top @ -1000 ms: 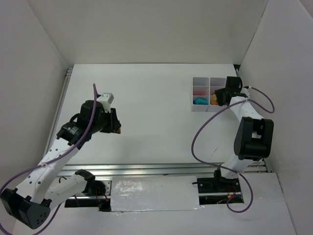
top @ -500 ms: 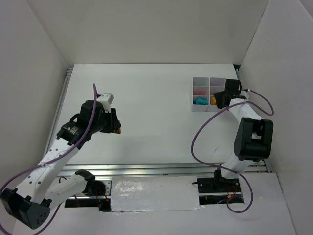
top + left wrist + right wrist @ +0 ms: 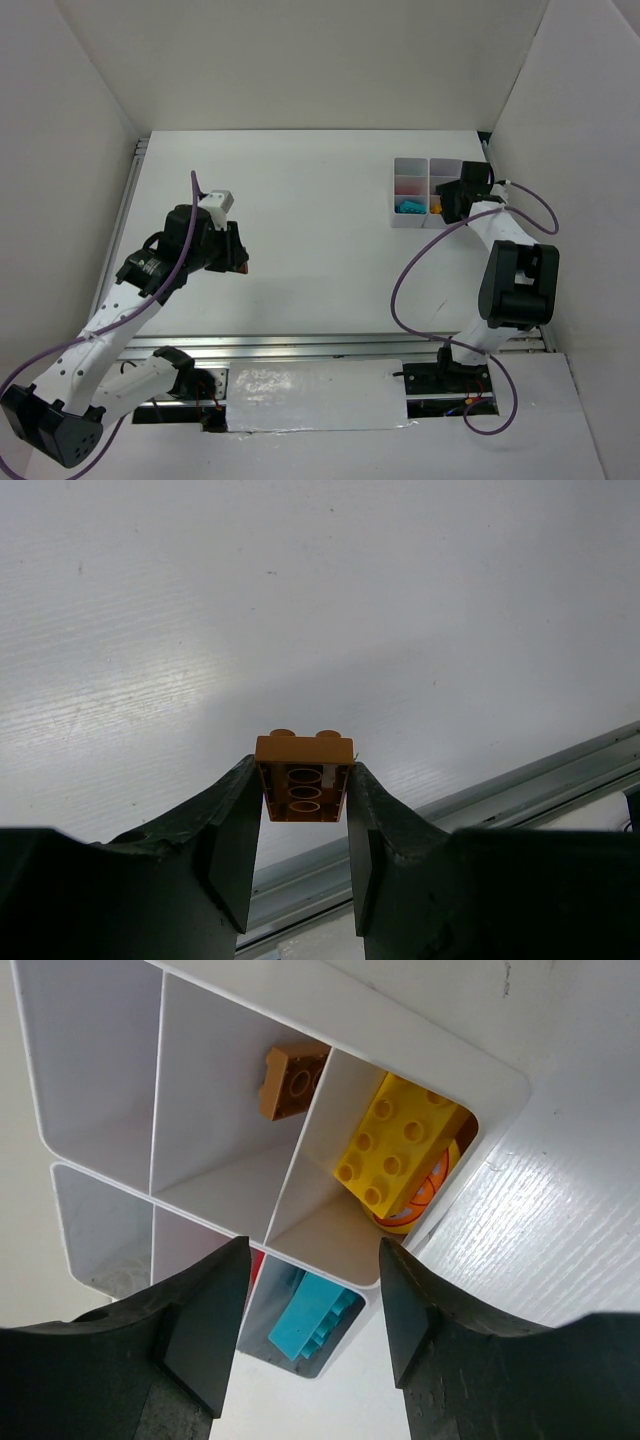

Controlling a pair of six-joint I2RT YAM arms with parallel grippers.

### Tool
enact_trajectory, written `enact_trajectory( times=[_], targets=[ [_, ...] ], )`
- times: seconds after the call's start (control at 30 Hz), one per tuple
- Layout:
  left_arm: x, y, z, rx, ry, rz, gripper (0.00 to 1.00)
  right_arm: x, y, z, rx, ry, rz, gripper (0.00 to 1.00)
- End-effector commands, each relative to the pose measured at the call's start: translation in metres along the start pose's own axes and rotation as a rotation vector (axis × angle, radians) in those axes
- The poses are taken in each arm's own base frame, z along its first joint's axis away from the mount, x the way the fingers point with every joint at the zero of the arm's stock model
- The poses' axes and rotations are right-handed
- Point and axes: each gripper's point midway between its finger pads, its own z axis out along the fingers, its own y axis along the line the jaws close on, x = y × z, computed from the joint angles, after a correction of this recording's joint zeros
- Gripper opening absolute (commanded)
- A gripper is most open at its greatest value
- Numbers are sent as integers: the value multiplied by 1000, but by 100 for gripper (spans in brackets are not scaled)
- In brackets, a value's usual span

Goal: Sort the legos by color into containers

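Spreading the right gripper wider above the tray, still clamping an orange brick in the left gripper.

No readable text or labels anywhere

An orange brick is seen against the white table. In the whitish tray, a yellow brick, a brown-orange brick and a cyan brick are seen. The cables are coloured purple.
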Motion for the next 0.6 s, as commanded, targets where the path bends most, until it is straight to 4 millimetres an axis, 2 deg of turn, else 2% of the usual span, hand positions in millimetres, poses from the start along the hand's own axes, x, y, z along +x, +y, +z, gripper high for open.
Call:
enact_trajectory(
  times=[0.0,0.03,0.07,0.1,0.13,0.2,0.23,0.27,0.3,0.33,0.37,0.4,0.43,0.47,0.5,0.53,0.57],
  targets=[
    [-13,-5,-2,22,-43,27,0,-11,29,-20,-114,-32,-13,62],
    [-14,-6,-3,25,-50,25,0,-12,34,-25,-137,-40,-20,62],
    [-15,-7,-5,34,-57,23,0,-11,43,-39,-181,-45,-57,62],
    [-17,-12,-7,59,-63,18,0,-7,46,-46,-210,-37,-90,66],
    [-19,-14,-9,74,-71,9,0,3,64,-67,-295,-19,-141,74],
    [-26,-24,-11,131,-89,-8,0,20,73,-86,-378,3,-292,99],
    [-28,-38,-15,212,-81,-25,0,46,90,-113,-518,69,-416,100],
    [-31,-49,-19,268,-81,-29,0,68,88,-122,-575,128,-482,100],
    [-44,-63,-24,338,-114,-51,0,83,91,-136,-656,177,-537,100],
    [-44,-85,-32,463,-90,-50,0,94,100,-160,-781,202,-589,100],
    [-48,-98,-39,538,-88,-54,0,136,82,-183,-934,393,-698,100],
    [-53,-111,-46,610,-81,-84,0,157,78,-211,-1094,498,-760,100],
    [-63,-130,-61,737,-100,-59,0,178,62,-256,-1317,672,-834,100],
    [-69,-138,-69,789,-108,-60,0,190,53,-275,-1395,742,-857,100],
    [-73,-146,-77,840,-103,-76,0,212,43,-305,-1498,823,-907,99],
    [-80,-154,-84,891,-124,-59,0,221,36,-328,-1578,820,-969,99],
    [-79,-161,-94,950,-96,-66,0,231,36,-342,-1613,797,-1010,100]
  ],
)
